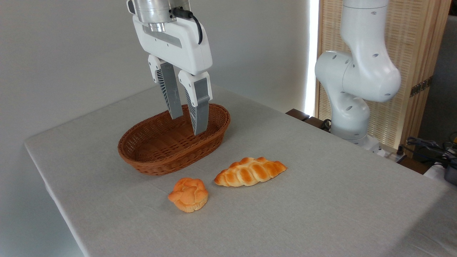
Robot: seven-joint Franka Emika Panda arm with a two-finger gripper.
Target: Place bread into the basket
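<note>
Claw hung above basket, widely parted, empty | bun lay on counter beside loaf | centred descent was advised.

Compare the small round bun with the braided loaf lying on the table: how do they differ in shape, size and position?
The bun is round and lumpy with a knotted top; the braided loaf is long with pointed ends. The bun is smaller than the loaf. The bun lies nearer the camera and further left; the loaf sits to its right. Both are golden-orange, rest on the table outside the basket, and are untouched.
</note>
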